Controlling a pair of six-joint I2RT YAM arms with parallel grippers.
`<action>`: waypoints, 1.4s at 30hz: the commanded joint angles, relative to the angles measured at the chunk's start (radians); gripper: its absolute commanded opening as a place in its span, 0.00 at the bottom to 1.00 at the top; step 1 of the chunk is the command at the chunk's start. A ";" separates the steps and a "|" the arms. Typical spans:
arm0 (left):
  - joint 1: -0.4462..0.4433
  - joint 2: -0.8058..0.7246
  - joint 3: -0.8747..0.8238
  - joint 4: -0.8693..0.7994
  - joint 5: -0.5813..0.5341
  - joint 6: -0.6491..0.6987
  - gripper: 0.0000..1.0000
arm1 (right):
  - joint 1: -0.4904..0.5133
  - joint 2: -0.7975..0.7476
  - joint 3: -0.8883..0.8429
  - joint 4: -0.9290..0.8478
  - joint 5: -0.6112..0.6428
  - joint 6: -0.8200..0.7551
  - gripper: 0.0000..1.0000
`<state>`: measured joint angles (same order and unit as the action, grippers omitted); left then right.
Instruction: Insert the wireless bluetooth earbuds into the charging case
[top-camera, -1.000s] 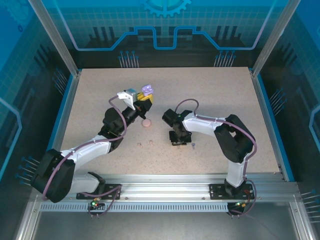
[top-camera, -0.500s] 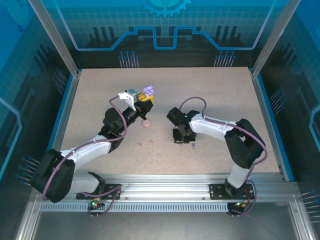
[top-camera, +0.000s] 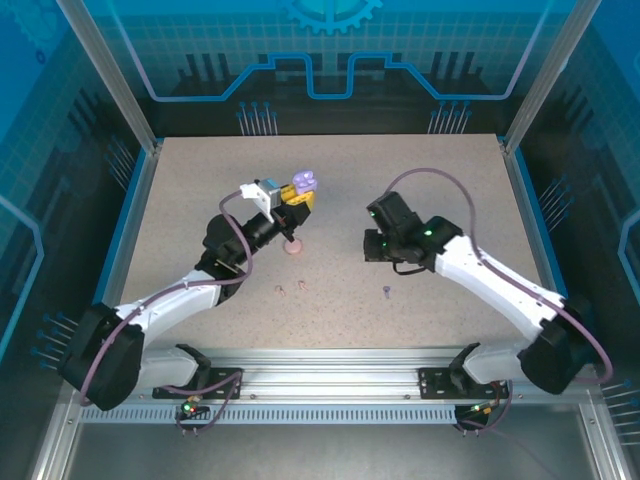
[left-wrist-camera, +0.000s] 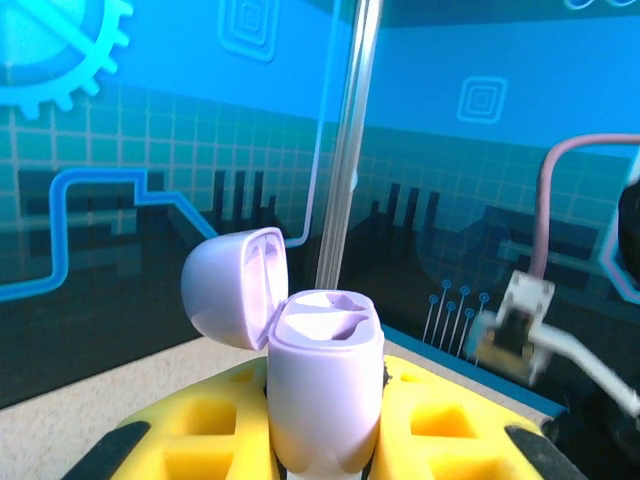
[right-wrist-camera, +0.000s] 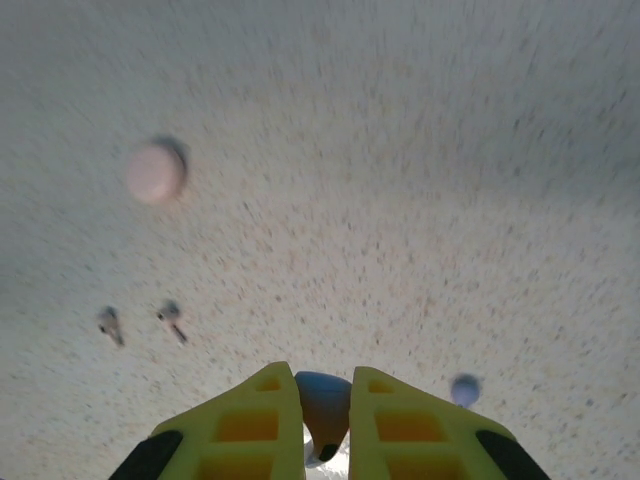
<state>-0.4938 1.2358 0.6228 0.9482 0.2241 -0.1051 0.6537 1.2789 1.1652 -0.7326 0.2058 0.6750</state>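
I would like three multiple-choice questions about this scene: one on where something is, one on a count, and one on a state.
1. Where is the purple case?
A) by the back wall
B) beside the pink case
C) held up in the left fingers

2. How many earbuds lie loose on the table?
A) two
B) three
C) four

3. How is the purple case's lid?
A) open
B) shut
C) missing

1 C: the left fingers clamp it off the table.
2 B: two pink earbuds and one purple earbud lie loose; the right fingers pinch another purple earbud.
3 A: the lid is tipped back, and both slots are bare.
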 joint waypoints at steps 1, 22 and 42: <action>-0.011 -0.033 0.053 0.018 0.059 0.088 0.00 | -0.027 -0.069 0.072 0.011 0.019 -0.092 0.14; -0.071 0.105 0.189 0.046 0.077 0.311 0.00 | -0.049 -0.201 0.240 0.354 -0.140 -0.360 0.15; -0.099 0.084 0.203 -0.006 0.164 0.346 0.00 | -0.018 -0.180 0.241 0.433 -0.362 -0.537 0.14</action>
<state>-0.5812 1.3468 0.8036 0.9325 0.3576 0.2199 0.6182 1.0874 1.3933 -0.3199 -0.1108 0.2119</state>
